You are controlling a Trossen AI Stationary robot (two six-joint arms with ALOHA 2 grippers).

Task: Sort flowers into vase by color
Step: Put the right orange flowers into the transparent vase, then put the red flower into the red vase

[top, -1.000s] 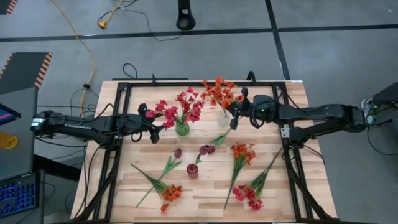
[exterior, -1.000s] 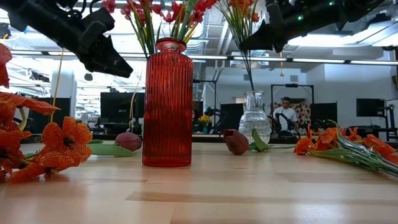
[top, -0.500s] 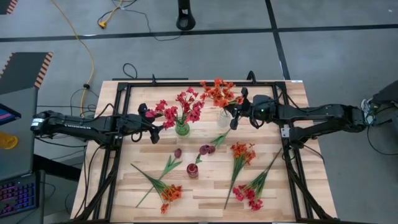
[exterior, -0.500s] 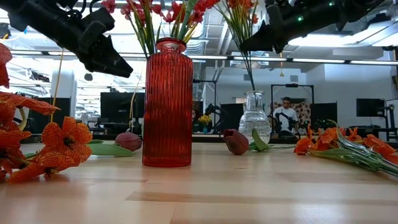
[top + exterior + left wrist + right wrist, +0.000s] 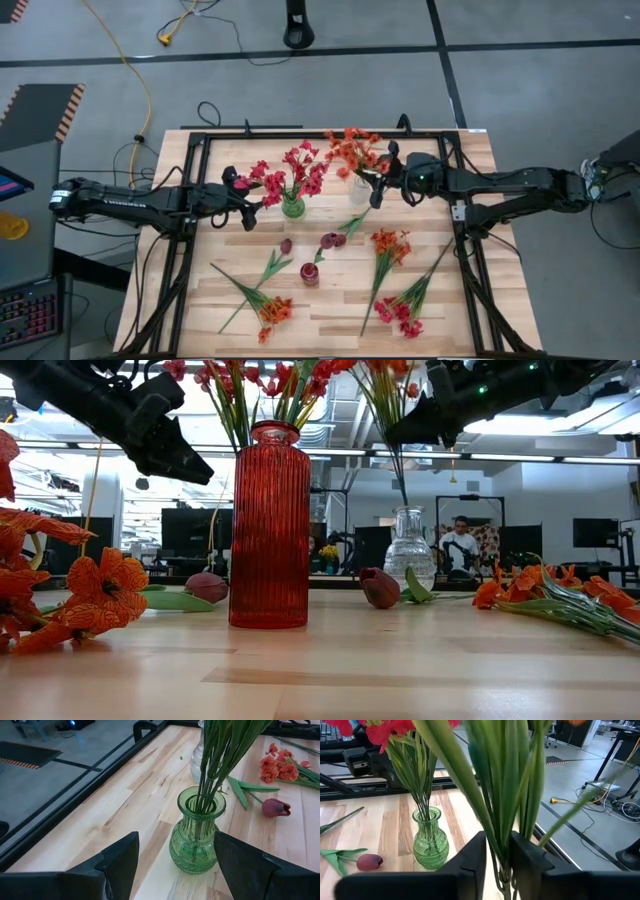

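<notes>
A bunch of orange flowers stands over the clear glass vase, with its stalks reaching down into the neck. My right gripper is opening around those stalks, above the vase. The green vase holds pinkish-red flowers. My left gripper is open beside it toward the table's left, with a finger standing off each side and touching nothing. A small red vase stands nearer the front. Maroon buds, two orange stems and a pinkish-red stem lie flat on the table. My right gripper is letting go of the orange bunch's green stalks between its two fingers, several stalks together, below the flower heads. The fingers come level from the table's right side and lie across the stalks. The bunch stands nearly upright, its lower ends in the clear vase's neck.
A black metal frame runs around the wooden table top. An orange stem lies at the front left and a maroon tulip lies just past the green vase. A person sits in the room far behind the table.
The orange flower heads at my right gripper have swayed slightly over the clear vase. The gripper has started to open around the stalks.
</notes>
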